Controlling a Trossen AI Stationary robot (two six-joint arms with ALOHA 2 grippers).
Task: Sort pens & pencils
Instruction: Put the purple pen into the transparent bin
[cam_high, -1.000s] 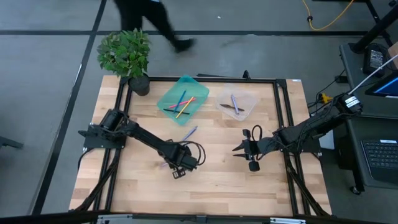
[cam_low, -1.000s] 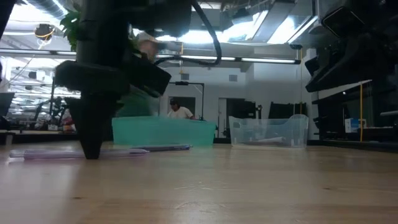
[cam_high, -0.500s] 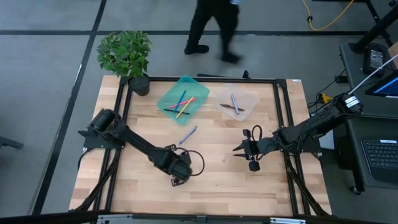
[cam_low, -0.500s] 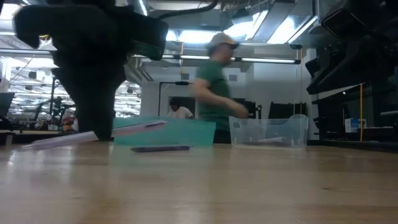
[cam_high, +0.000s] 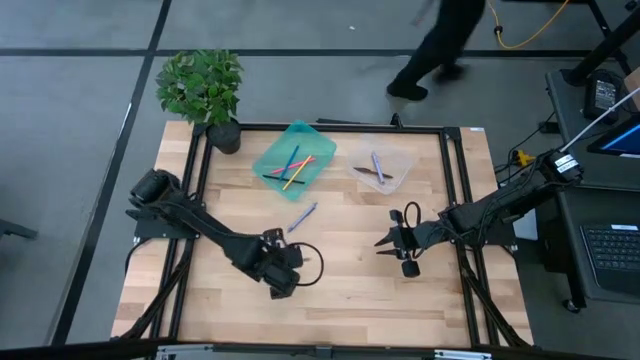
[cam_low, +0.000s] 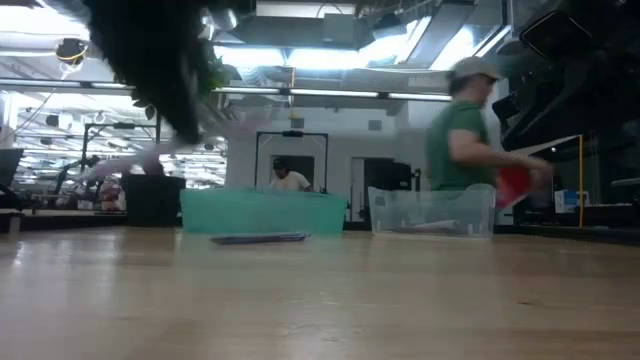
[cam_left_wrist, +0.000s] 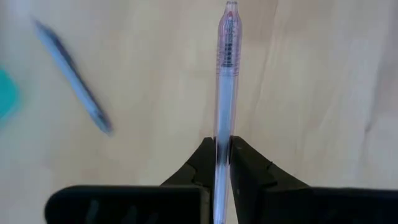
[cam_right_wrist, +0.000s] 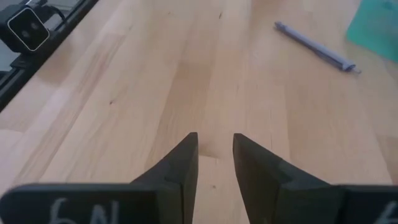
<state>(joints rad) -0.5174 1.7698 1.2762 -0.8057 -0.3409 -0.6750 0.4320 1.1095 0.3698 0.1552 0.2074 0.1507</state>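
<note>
My left gripper (cam_left_wrist: 222, 155) is shut on a clear, pale pink-lavender pen (cam_left_wrist: 225, 68) above the table's near-left middle (cam_high: 275, 265). In the low view the gripper (cam_low: 165, 90) hangs high with the blurred pen (cam_low: 150, 160) under it. A loose lavender pen (cam_high: 303, 214) lies flat on the wood (cam_low: 260, 238). The teal tray (cam_high: 293, 160) holds pink, yellow and blue sticks. The clear container (cam_high: 380, 168) holds lavender and dark ones. My right gripper (cam_right_wrist: 216, 155) waits open at the right middle (cam_high: 382, 242), touching nothing. My left gripper pinches the pen's barrel (cam_left_wrist: 222, 134) between its two fingers, which lie across the pen. The fingers come from above. The pen is lifted clear of the table and sits close to level, slightly tilted, with its tip end (cam_left_wrist: 230, 9) sticking out ahead of the fingers.
A potted plant (cam_high: 205, 90) stands at the far left corner. A black rail frame (cam_high: 190, 200) runs along the table's sides. A person (cam_high: 440, 50) walks past beyond the far edge. Bare wood (cam_high: 350, 300) spreads along the near side.
My left gripper has risen from the table surface, taking the pale pen with it. The pen lay flat on the wood, then tilted up at one end, and now hangs clear. The person behind the table has walked from left to right.
</note>
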